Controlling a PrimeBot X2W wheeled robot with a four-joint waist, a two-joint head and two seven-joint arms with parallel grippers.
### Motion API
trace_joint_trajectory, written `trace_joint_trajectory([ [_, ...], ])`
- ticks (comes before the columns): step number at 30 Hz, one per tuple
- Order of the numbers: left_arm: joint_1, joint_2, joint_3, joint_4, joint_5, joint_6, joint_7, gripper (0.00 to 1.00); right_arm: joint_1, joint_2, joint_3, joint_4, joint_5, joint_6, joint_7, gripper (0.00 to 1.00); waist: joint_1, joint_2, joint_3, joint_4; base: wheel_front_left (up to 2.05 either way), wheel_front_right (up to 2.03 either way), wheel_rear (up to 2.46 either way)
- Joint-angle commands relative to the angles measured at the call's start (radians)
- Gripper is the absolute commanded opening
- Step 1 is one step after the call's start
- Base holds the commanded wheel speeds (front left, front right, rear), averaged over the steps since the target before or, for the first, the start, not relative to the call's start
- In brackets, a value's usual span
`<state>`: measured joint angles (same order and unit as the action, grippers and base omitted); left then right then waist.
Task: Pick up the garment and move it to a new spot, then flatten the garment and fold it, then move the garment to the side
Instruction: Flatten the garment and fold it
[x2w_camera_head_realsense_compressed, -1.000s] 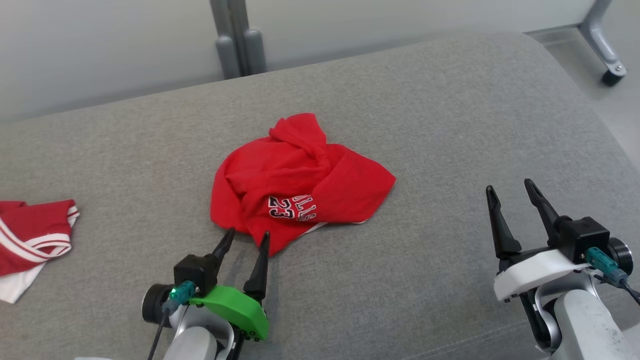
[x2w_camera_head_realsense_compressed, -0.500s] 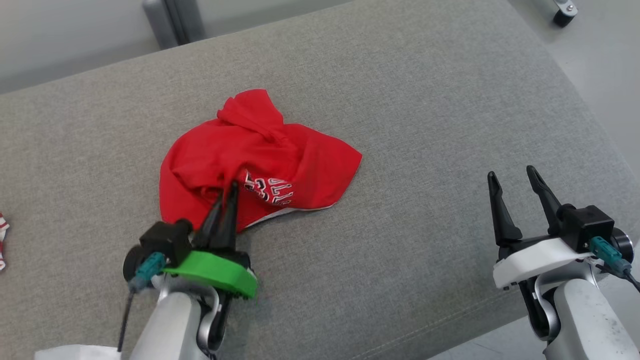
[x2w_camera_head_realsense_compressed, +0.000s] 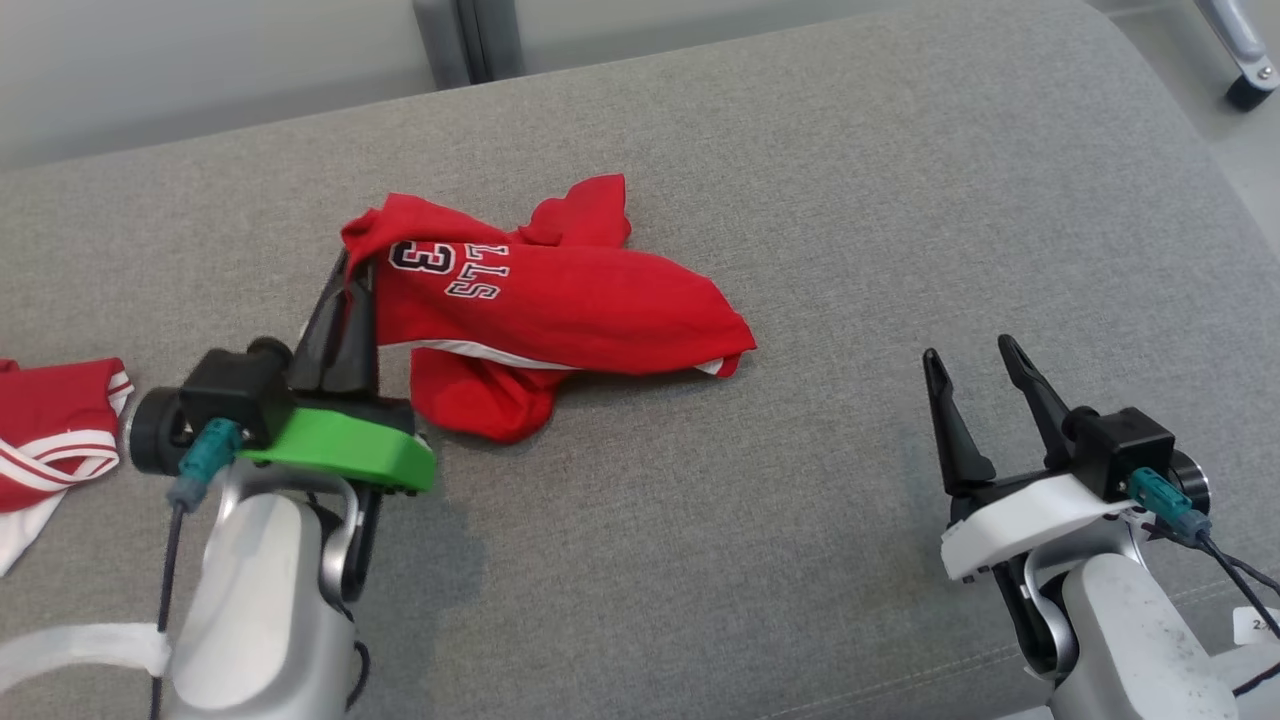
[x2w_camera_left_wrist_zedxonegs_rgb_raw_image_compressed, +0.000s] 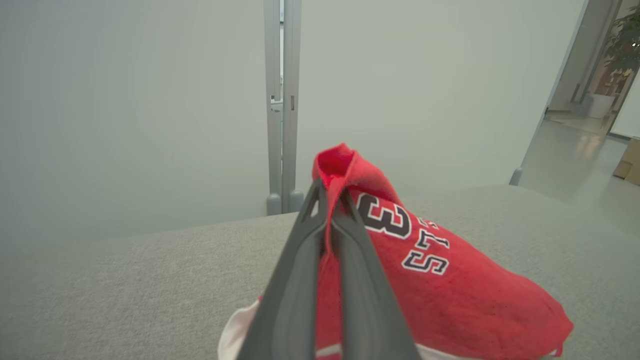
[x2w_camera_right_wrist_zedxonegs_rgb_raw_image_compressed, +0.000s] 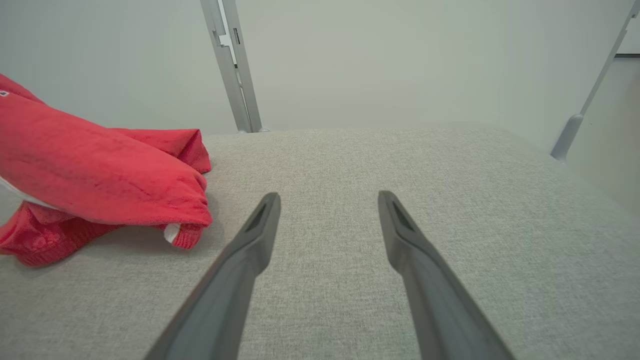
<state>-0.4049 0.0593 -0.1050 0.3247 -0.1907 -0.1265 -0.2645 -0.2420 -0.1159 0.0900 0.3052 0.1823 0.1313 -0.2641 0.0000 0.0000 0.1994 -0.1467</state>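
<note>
Pinching one garment (x2w_camera_head_realsense_compressed: 580, 300), two fingers (x2w_camera_head_realsense_compressed: 342, 335)

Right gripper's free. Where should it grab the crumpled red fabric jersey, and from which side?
Probably the low right-hand corner of the red fabric jersey, approached from the robot's right, low over the grey cushion. It juts toward the open right gripper, opposite the raised end pinched by the left gripper.

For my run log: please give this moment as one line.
left gripper: shut on red garment | garment end lifted | right gripper: open, empty
</note>
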Motion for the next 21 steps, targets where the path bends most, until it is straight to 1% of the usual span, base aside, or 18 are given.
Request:
trace_joint_trajectory([
  [1, -0.044, 0.017, 0.029, 0.048, 0.005, 0.006, 0.0, 0.0, -0.013, -0.001, 0.008, -0.001, 0.007, -0.001, -0.001, 1.0, 0.0, 0.0, 0.014, -0.008, 0.0, 0.0, 0.0],
  [5, -0.136, 0.057, 0.117, 0.169, 0.043, 0.049, 0.0, 0.0, -0.037, -0.005, 0.029, -0.007, 0.014, -0.001, -0.001, 1.0, 0.0, 0.0, 0.061, -0.038, 0.0, 0.0, 0.0],
  [9, -0.205, 0.082, 0.171, 0.295, 0.052, 0.084, 0.0, 0.0, -0.051, -0.015, 0.041, -0.005, 0.022, -0.001, -0.001, 1.0, 0.0, 0.0, 0.105, -0.059, 0.0, 0.0, 0.0],
  [10, -0.217, 0.084, 0.177, 0.329, 0.055, 0.085, 0.0, 0.36, -0.054, -0.017, 0.042, -0.007, 0.025, -0.001, -0.001, 1.0, 0.0, 0.0, 0.114, -0.062, 0.0, 0.0, 0.0],
  [11, -0.224, 0.086, 0.185, 0.373, 0.051, 0.088, 0.001, 1.0, -0.056, -0.019, 0.044, -0.009, 0.025, -0.001, -0.001, 1.0, 0.0, 0.0, 0.121, -0.063, 0.0, 0.0, 0.0],
  [13, -0.243, 0.092, 0.202, 0.415, 0.052, 0.099, 0.0, 1.0, -0.059, -0.02, 0.056, -0.013, 0.028, -0.001, -0.001, 1.0, 0.0, 0.0, 0.128, -0.061, 0.0, 0.0, 0.0],
  [15, -0.236, 0.077, 0.21, 0.431, 0.055, 0.101, 0.0, 1.0, -0.067, -0.024, 0.07, -0.02, 0.032, -0.001, -0.001, 1.0, 0.0, 0.0, 0.127, -0.049, 0.0, 0.0, 0.0],
  [17, -0.206, 0.062, 0.215, 0.422, 0.06, 0.096, 0.0, 1.0, -0.072, -0.027, 0.091, -0.03, 0.038, -0.001, -0.001, 1.0, 0.0, 0.0, 0.12, -0.029, 0.0, 0.0, 0.0],
  [18, -0.206, 0.062, 0.215, 0.422, 0.06, 0.096, 0.0, 1.0, -0.072, -0.027, 0.091, -0.03, 0.038, -0.001, -0.001, 1.0, 0.0, 0.0, 0.12, -0.029, 0.0, 0.0, 0.0],
  [21, -0.156, 0.034, 0.204, 0.379, 0.074, 0.085, 0.0, 1.0, -0.073, -0.036, 0.126, -0.033, 0.048, -0.001, 0.0, 1.0, 0.0, 0.0, 0.103, 0.018, 0.0, 0.0, 0.0],
])
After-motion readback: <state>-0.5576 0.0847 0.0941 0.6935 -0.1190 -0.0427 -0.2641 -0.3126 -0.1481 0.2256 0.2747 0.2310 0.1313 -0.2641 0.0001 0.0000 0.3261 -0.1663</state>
